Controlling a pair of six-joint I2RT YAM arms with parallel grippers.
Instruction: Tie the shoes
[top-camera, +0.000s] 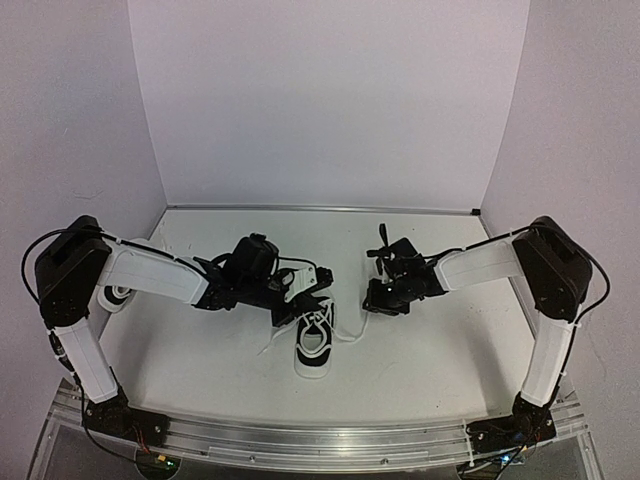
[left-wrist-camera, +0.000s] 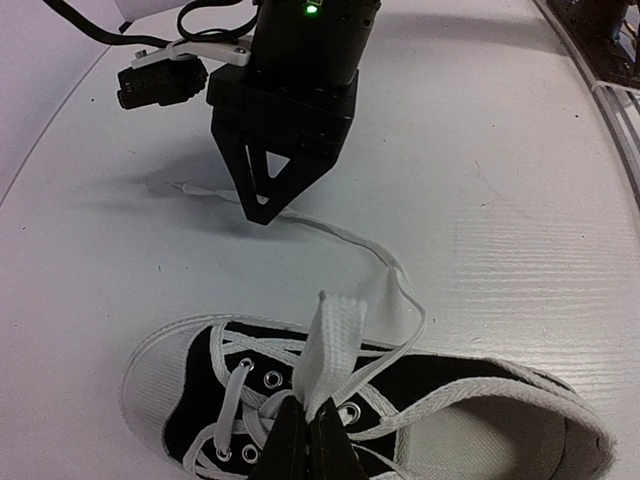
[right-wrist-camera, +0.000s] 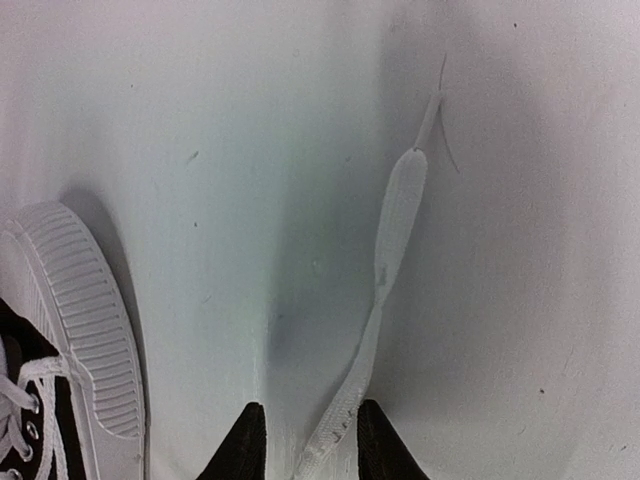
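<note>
One black-and-white shoe (top-camera: 313, 352) lies mid-table, toe toward the far edge. In the left wrist view the shoe (left-wrist-camera: 190, 385) shows white laces and a pale insole. My left gripper (top-camera: 293, 305) is over its tongue, and in the left wrist view (left-wrist-camera: 308, 420) it is shut on a folded loop of white lace (left-wrist-camera: 335, 335). The other lace end (right-wrist-camera: 398, 220) runs flat across the table. My right gripper (top-camera: 373, 299) is open and low, with that lace lying between its fingers (right-wrist-camera: 245, 440). The second shoe (top-camera: 116, 296) is mostly hidden under the left arm.
The white table (top-camera: 440, 350) has white walls at the back and sides. A metal rail (top-camera: 320, 440) with the arm bases runs along the near edge. The shoe's ribbed white sole (right-wrist-camera: 85, 320) is left of my right gripper.
</note>
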